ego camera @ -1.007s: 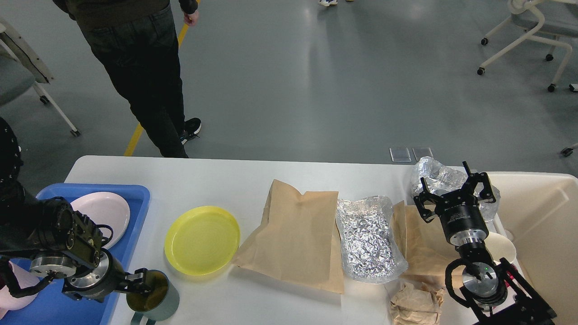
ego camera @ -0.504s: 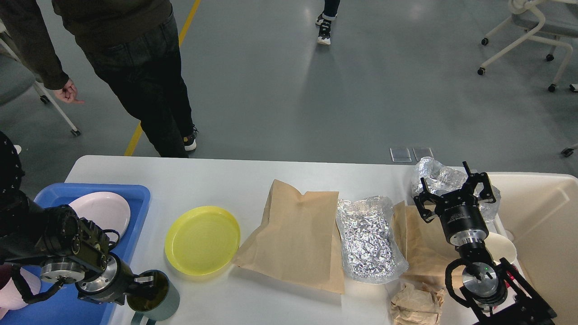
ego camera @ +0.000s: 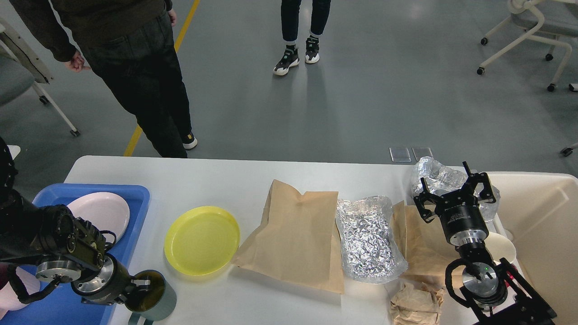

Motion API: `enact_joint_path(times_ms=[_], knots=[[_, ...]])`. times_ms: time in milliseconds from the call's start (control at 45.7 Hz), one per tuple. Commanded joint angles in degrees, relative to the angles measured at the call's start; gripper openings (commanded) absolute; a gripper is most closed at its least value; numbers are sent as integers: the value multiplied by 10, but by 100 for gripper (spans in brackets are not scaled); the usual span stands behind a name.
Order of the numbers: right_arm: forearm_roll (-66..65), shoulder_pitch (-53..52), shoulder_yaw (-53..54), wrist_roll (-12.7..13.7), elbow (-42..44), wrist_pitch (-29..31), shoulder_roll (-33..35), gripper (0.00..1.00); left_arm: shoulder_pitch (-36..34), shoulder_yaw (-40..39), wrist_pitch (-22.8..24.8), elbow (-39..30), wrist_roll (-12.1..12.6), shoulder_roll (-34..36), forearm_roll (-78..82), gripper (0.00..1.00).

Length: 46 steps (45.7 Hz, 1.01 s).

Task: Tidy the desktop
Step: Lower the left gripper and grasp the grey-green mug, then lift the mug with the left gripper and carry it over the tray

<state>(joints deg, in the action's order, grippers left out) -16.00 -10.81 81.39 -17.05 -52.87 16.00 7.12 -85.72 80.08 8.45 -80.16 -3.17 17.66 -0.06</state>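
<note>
Left gripper (ego camera: 141,287) sits low at the near left corner of the desktop (ego camera: 216,180), its fingers clamped on the rim of a dark green cup (ego camera: 156,300) that stands on the white surface. Behind and left of it lies a blue tray (ego camera: 135,192) holding a pale pink plate (ego camera: 100,212). Just right of the cup is a yellow plate (ego camera: 202,240), then a flat brown paper bag (ego camera: 295,234), a crinkled foil pouch (ego camera: 368,239) and a second brown bag partly under it. Right gripper (ego camera: 454,192) hovers above that bag with its fingers spread, a crumpled foil wrapper (ego camera: 435,174) behind it. A cream bin (ego camera: 542,212) stands to its right, cut off by the frame. Grey floor, two standing people and office chairs lie beyond.
</note>
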Motion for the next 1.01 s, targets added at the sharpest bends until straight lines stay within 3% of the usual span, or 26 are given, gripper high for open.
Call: enact_joint_path(times_ms=[0,197,263,482,788,985], knots=[[0,0,0,0,0,0,0,100,-2,1,2,0,0,0,0,0],[0,0,0,0,0,0,0,100,-16,2,19,-6,-1,6,1,0],[0,0,0,0,0,0,0,100,-58,8,70,-14,-1,14,1,0],[0,0,0,0,0,0,0,100,-247,38,239,-67,-1,25,-2,0],[0,0,0,0,0,0,0,100,-535,68,389,-136,-2,16,-3,0],[0,0,0,0,1,0,0,100,-630,91,444,-155,-7,11,-3,0]])
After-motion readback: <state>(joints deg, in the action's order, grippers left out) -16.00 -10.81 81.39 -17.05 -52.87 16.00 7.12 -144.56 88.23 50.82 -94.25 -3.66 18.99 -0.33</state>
